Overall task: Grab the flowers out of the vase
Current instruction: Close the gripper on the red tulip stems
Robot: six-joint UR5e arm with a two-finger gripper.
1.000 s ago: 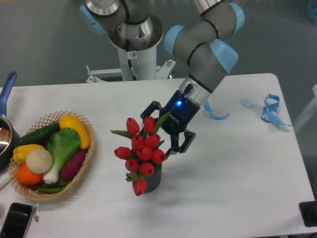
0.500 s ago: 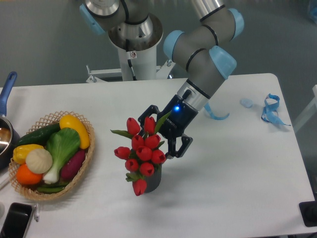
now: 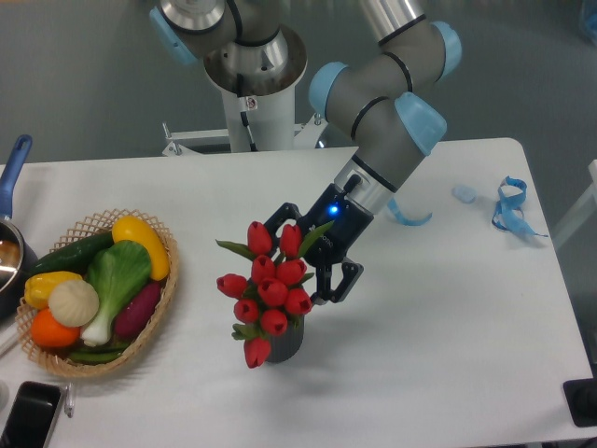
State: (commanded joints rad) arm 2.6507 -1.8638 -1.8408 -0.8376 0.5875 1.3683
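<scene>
The black two-finger gripper (image 3: pixel 300 264) sits at the far-right side of the flowers (image 3: pixel 269 286), one finger (image 3: pixel 280 217) showing above the top buds and the other finger (image 3: pixel 341 281) bent beside the lower right buds. The jaws straddle the bunch, but whether they are pressing on the stems or merely bracketing them cannot be told, since the buds hide the contact. A small blue light glows on the gripper body, and above it the arm (image 3: pixel 382 103) rises in smooth grey cylinders with pale blue caps.

The flowers are glossy red closed buds, oval and tightly packed, with pointed green leaves poking out at the left and top. They stand in the vase (image 3: pixel 287 342), a short dark cylinder whose body shows only below the lowest buds, near the middle of the white table (image 3: pixel 438 345).

At the left, a woven wicker basket (image 3: pixel 159 299) holds smooth plastic toy vegetables (image 3: pixel 93 289) in yellow, green, orange, purple and cream. A blue-handled pan (image 3: pixel 11 187) sits at the far left edge. A crumpled blue ribbon (image 3: pixel 508 207) lies at the far right, and a dark phone (image 3: pixel 28 415) rests at the near left corner.
</scene>
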